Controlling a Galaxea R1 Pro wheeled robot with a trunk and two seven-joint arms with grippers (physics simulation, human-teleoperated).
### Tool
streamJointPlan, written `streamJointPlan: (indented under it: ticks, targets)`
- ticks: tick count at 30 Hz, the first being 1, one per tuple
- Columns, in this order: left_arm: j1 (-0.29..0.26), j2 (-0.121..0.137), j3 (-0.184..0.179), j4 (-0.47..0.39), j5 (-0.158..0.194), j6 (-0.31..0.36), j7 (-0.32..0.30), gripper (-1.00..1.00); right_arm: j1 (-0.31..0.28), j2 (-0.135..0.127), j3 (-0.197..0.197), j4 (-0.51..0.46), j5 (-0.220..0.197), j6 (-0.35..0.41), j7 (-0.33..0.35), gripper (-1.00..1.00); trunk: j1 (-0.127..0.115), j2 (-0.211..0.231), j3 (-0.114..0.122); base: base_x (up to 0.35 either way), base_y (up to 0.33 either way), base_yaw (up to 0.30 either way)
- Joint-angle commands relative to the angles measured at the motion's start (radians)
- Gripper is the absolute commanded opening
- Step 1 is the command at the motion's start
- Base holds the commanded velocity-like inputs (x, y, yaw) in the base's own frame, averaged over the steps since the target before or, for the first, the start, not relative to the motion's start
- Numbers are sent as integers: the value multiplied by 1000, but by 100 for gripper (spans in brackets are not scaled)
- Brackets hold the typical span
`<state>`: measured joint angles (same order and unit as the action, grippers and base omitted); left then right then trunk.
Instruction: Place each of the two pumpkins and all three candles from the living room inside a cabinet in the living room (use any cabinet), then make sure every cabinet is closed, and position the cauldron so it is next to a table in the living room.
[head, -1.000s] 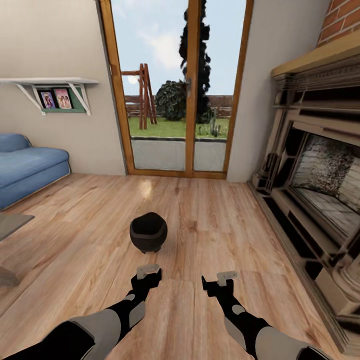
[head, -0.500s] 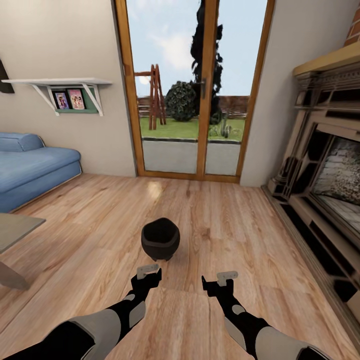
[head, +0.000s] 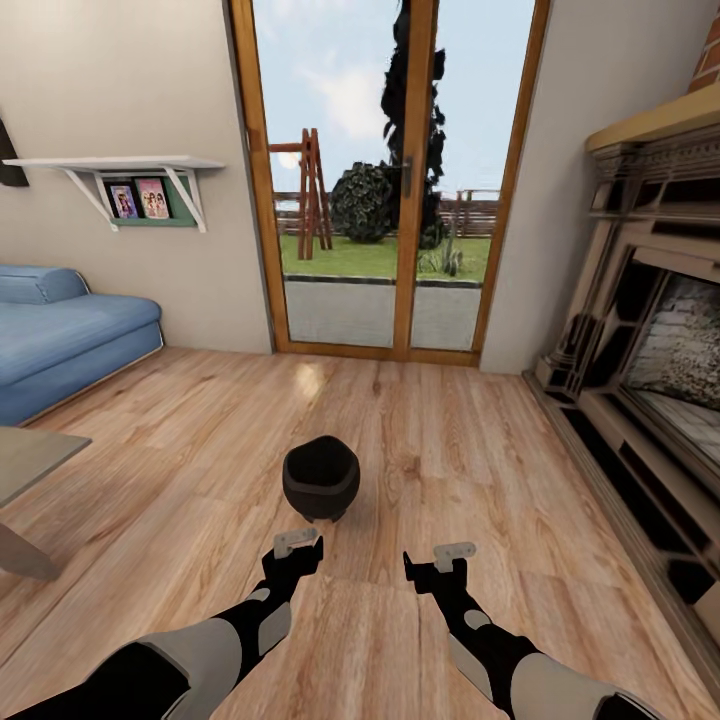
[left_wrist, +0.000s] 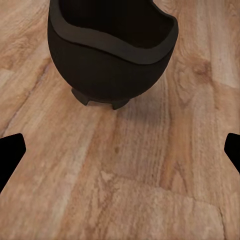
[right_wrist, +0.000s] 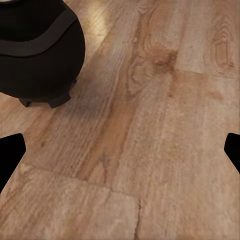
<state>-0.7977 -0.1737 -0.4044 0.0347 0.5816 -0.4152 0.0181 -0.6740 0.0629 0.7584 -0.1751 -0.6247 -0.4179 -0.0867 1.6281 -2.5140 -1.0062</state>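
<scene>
The black cauldron (head: 320, 478) stands upright on the wooden floor, just ahead of my two arms. My left gripper (head: 297, 548) hovers a little short of it, open and holding nothing. In the left wrist view the cauldron (left_wrist: 110, 50) sits straight ahead, beyond the open left gripper (left_wrist: 120, 155). My right gripper (head: 440, 560) is open too, off to the cauldron's right. In the right wrist view the cauldron (right_wrist: 35, 50) lies to one side of the open right gripper (right_wrist: 120, 155). A corner of the grey-beige table (head: 30, 455) shows at the far left edge.
A blue sofa (head: 60, 335) stands at the left wall under a white shelf (head: 120, 165). Glass doors (head: 385, 200) face me. A large fireplace (head: 650, 380) lines the right side. Wooden floor (head: 450, 430) spreads around the cauldron.
The whole view shifted a second ago as the camera turned left, bringing more of the table corner into sight. Over the last half second nothing has visibly moved.
</scene>
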Motion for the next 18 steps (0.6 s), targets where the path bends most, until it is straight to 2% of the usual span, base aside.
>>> streamJointPlan:
  ticks: [1,6,14,18]
  targets:
    - [-1,-1,-8,4,4,-6,2,100,-1,0,9,0,-4,-2,-7,100,0,0,-1,0,0,0]
    - [-1,-1,-7,-4,7,-7,1,100,-1,-1,7,0,-5,0,-7,100,0,0,-1,0,0,0]
    - [-1,10,-7,-11,41,-2,-3,100,-1,-4,3,-5,-4,17,-8,100,0,0,-1,0,0,0]
    - [-1,16,-7,-23,46,23,-4,100,-1,-6,2,-15,-4,89,-7,100,0,0,-1,0,0,0]
